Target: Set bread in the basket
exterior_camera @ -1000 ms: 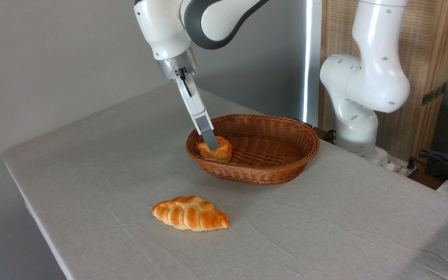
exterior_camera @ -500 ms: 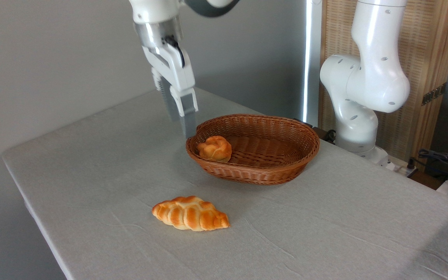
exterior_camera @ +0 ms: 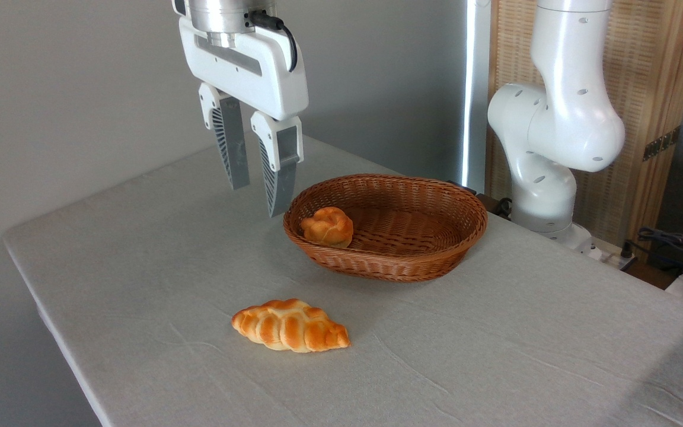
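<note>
The knotted bun (exterior_camera: 327,226) sits inside the wicker basket (exterior_camera: 418,261), at its left end; your gripper (exterior_camera: 257,201) hangs spread and empty (braided loaf (exterior_camera: 290,325) untouched). Retreat upward, clear of the rim.

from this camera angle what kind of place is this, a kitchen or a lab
Probably a robot lab or test room: a Franka arm bolted beside a cloth-covered table, loose cables at the right, and bare grey walls.
</note>
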